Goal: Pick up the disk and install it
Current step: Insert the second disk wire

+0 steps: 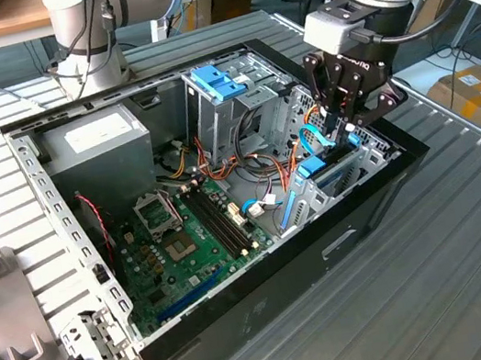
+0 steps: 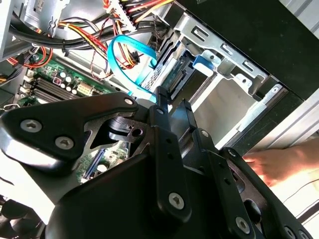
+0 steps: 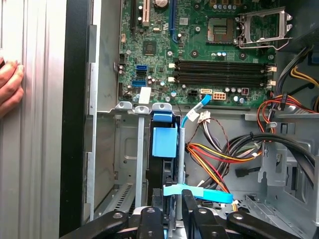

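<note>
Black linkage of the gripper (image 3: pixel 172 211) fills the foreground in both wrist views, its jaws pointing straight down into the drive bay (image 3: pixel 137 149) at the front corner of the open computer case (image 1: pixel 246 314). Directly beyond the jaws, the disk (image 3: pixel 164 142) stands on edge in a slot of that bay, its blue-railed edge facing the gripper and its long axis running down into the bay. The jaws are part open at the disk's edge, but whether they pinch it I cannot tell, since the linkage hides the tips. A blue flat cable (image 3: pixel 199 193) crosses just in front. A person's hand (image 3: pixel 10 87) rests on the table beside the case.
</note>
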You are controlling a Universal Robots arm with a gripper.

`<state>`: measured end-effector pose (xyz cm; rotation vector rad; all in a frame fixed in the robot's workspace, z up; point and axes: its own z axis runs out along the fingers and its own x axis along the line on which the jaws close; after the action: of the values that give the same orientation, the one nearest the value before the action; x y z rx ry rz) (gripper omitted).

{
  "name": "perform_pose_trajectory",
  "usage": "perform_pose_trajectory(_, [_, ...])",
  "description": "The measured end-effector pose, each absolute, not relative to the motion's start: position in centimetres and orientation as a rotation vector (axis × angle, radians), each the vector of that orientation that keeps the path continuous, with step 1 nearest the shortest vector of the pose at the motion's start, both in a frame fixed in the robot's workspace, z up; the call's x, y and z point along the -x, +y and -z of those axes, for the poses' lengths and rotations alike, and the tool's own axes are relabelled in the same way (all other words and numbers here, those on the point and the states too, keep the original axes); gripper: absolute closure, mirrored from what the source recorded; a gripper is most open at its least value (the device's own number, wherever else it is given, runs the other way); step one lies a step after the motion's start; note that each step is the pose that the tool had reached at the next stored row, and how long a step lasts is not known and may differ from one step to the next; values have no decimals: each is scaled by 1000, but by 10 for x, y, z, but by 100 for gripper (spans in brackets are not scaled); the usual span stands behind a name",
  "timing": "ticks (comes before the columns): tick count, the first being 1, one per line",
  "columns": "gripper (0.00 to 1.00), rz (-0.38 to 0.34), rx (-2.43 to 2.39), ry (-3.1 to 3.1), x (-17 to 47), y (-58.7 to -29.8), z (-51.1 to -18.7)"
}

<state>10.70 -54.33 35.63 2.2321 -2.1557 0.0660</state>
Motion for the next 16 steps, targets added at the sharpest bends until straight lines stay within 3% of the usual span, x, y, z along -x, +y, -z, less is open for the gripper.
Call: perform_pose_trajectory(16, [71,-66,-2233,-2155,-109,-539,-356])
